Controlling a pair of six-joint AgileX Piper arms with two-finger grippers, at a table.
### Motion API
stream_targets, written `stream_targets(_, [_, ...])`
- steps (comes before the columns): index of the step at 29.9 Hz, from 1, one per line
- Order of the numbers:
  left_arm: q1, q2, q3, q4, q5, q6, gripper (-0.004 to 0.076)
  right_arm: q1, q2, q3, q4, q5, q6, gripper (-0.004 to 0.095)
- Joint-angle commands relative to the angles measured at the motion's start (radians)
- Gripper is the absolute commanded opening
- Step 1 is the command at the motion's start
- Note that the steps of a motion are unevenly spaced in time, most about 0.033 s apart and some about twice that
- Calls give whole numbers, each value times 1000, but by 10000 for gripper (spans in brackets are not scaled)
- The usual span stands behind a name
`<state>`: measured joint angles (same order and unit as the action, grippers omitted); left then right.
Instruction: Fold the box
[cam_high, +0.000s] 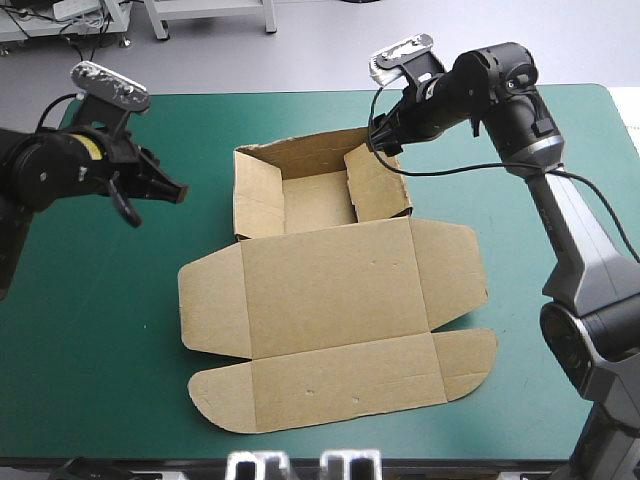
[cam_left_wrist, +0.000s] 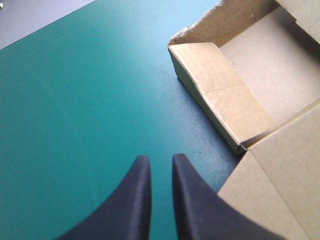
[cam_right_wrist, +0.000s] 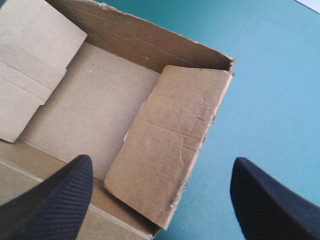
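The brown box (cam_high: 330, 290) lies mid-table as an open tray (cam_high: 318, 190) with its lid and flaps spread flat toward the front. My left gripper (cam_high: 165, 190) hovers left of the tray, shut, with nothing in it. In the left wrist view it (cam_left_wrist: 157, 167) points at bare cover beside the tray's left wall (cam_left_wrist: 220, 95). My right gripper (cam_high: 385, 140) hangs over the tray's far right corner, open. In the right wrist view it (cam_right_wrist: 162, 160) straddles the right wall flap (cam_right_wrist: 170, 140), which leans inward over the tray floor (cam_right_wrist: 85, 110).
The teal-green cover (cam_high: 100, 330) stretches wide to the left of the box and narrower to its right (cam_high: 520, 260). The table's far edge (cam_high: 300, 95) runs a short way behind the tray.
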<state>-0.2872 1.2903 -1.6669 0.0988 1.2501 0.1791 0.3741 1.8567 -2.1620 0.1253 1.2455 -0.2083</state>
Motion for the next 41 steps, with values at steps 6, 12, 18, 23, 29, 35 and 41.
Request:
stream_targets(6, [0, -278, 278, -37, 44, 24, -3, 1, -13, -27, -8, 11, -9, 680])
stream_targets(12, [0, -465, 546, -18, 44, -40, -3, 1, 55, -27, -18, 11, -13, 679])
stream_targets(18, [0, -585, 671, -20, 44, -89, -3, -34, 153, -27, -7, 11, -4, 679])
stream_targets(23, [0, -652, 681, -23, 44, -100, -3, -67, 221, -27, 80, 11, 6, 678])
stream_targets(29, [0, -670, 681, -18, 44, -100, -3, -68, 289, -27, 131, 11, 5, 672])
stream_targets(35, [0, -670, 681, 11, 44, -100, -4, -68, 331, -29, 145, 11, -3, 432])
stream_targets(41, [0, -670, 681, 11, 44, -100, -4, -68, 333, -33, 125, -1, -86, -1])
